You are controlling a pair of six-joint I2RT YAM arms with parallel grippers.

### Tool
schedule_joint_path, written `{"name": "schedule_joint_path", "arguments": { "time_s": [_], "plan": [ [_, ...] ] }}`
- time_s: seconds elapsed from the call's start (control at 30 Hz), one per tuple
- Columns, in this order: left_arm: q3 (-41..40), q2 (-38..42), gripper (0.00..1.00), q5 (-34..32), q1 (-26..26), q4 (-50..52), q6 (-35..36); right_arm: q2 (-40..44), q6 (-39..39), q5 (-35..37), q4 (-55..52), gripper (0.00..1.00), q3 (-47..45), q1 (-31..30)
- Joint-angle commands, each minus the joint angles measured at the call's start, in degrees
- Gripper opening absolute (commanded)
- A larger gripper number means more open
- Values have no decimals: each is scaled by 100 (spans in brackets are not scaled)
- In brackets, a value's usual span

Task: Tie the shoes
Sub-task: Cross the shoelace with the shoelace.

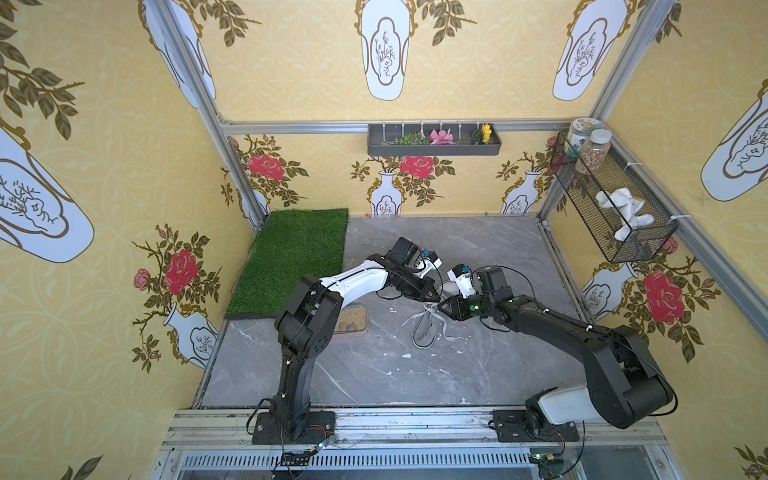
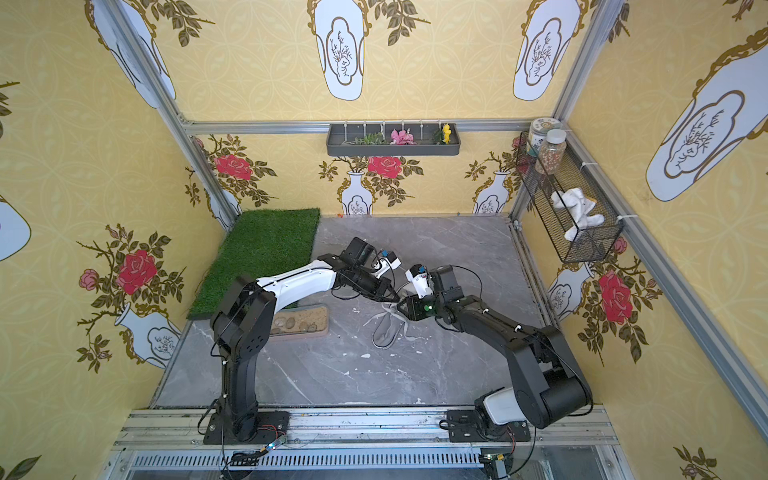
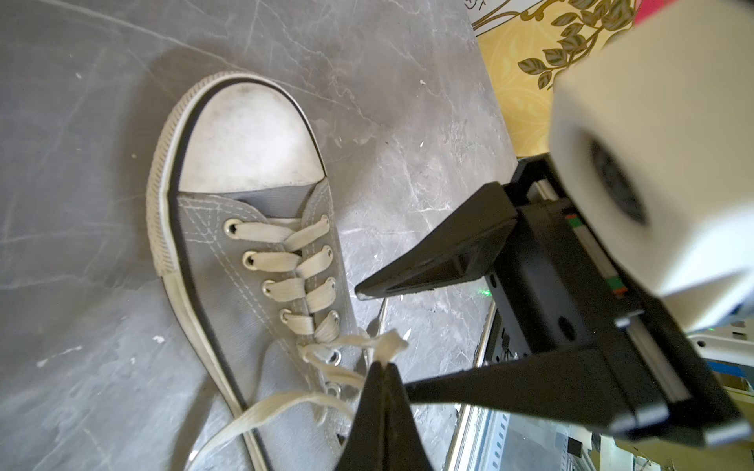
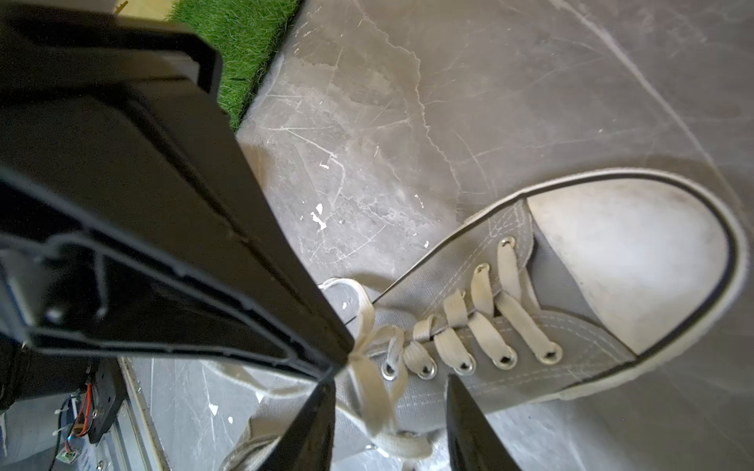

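The grey sneaker is laid on the marble table with its long axis set roughly from the arm bases toward the back wall. In the wrist views its toe cap is seen at the end away from both sets of jaws, with the eyelet rows between. A bunched lace by the top eyelets is pinched in the closed left gripper, while the right gripper is seen with its jaws apart, astride the strand that runs from that pinch through their gap. The right arm is therefore judged better placed to close on that strand, which is crossed squarely by its jaws.
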State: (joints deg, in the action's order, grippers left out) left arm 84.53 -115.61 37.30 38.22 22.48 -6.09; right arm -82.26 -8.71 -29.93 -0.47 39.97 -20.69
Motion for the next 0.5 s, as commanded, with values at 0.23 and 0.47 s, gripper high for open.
{"name": "schedule_joint_path", "arguments": {
  "time_s": [0.23,0.47],
  "plan": [
    [81,-119,0,155,-8,55,-48,-189,178,-179,433,38,112,-38],
    [164,-166,0,190,-7,135,-94,-239,159,-262,509,18,90,-40]
  ]
}}
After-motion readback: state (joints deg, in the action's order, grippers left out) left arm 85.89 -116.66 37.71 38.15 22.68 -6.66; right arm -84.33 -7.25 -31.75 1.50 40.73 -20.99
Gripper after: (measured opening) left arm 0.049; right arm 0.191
